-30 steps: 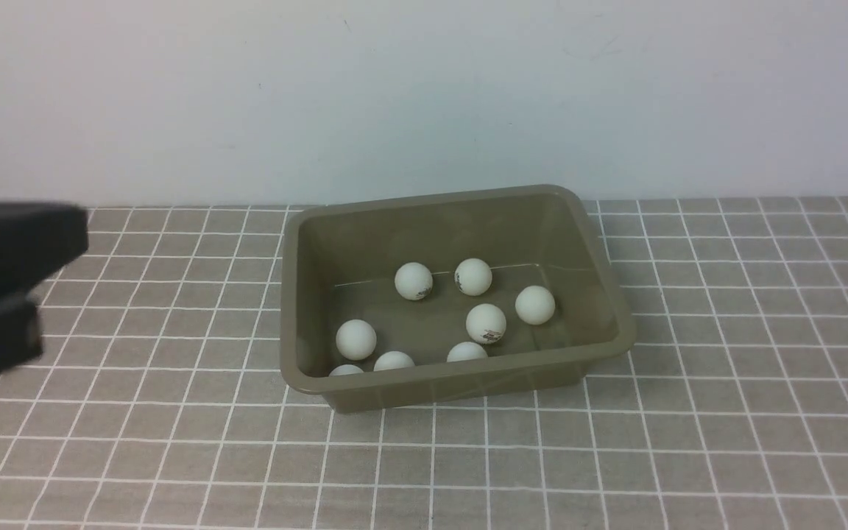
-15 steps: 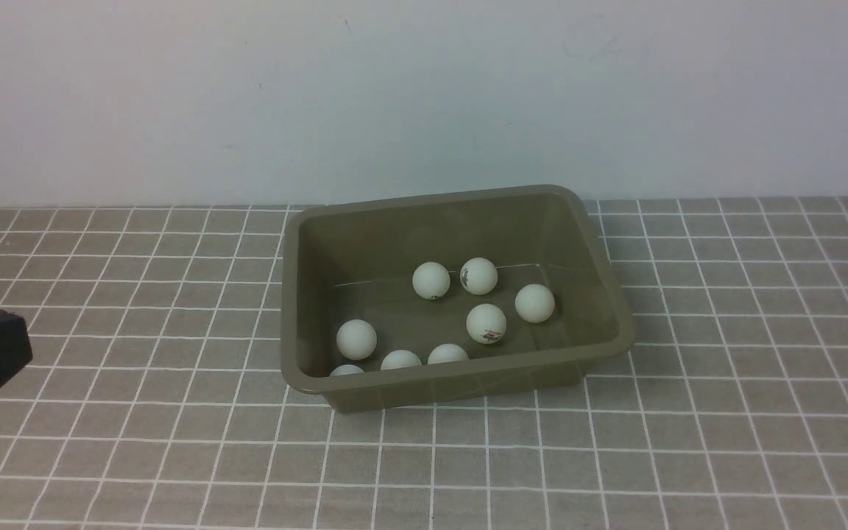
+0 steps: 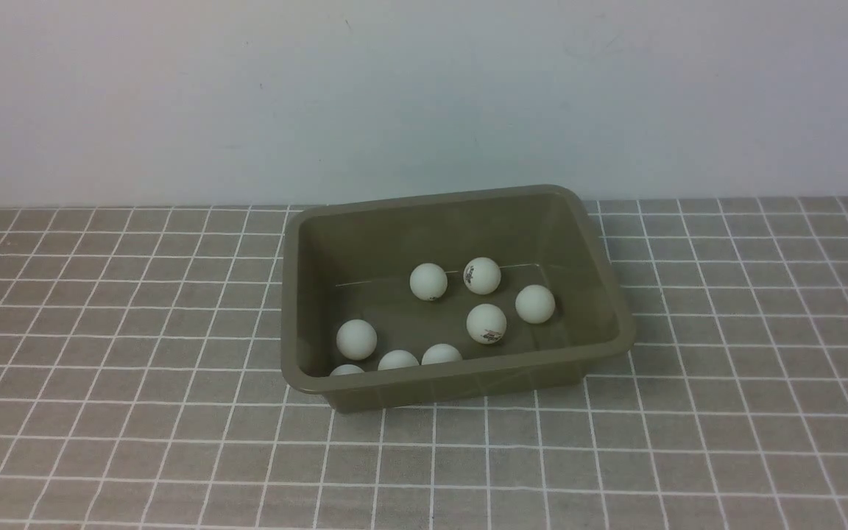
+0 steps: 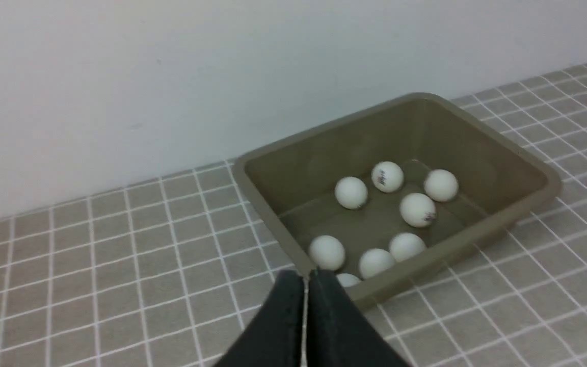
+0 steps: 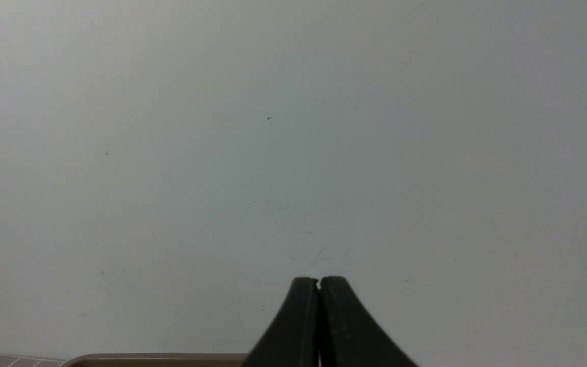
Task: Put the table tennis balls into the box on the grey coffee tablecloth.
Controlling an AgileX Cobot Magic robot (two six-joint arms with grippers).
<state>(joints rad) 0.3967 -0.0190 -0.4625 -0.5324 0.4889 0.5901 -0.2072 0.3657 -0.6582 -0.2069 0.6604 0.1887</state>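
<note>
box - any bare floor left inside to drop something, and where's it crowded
Inside the box, the far-left floor patch between the left wall and the two back table tennis balls is bare. The near wall is crowded: three balls line it.

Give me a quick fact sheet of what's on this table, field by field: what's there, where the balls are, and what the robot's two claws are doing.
surface: grey coffee tablecloth with a white grid
container: box, olive-brown, open on top
contents: eight table tennis balls, all inside the box, some with a dark logo
balls on the cloth: none visible
left gripper: shut, empty, off to the box's left
right gripper: shut, empty, facing the wall
</note>
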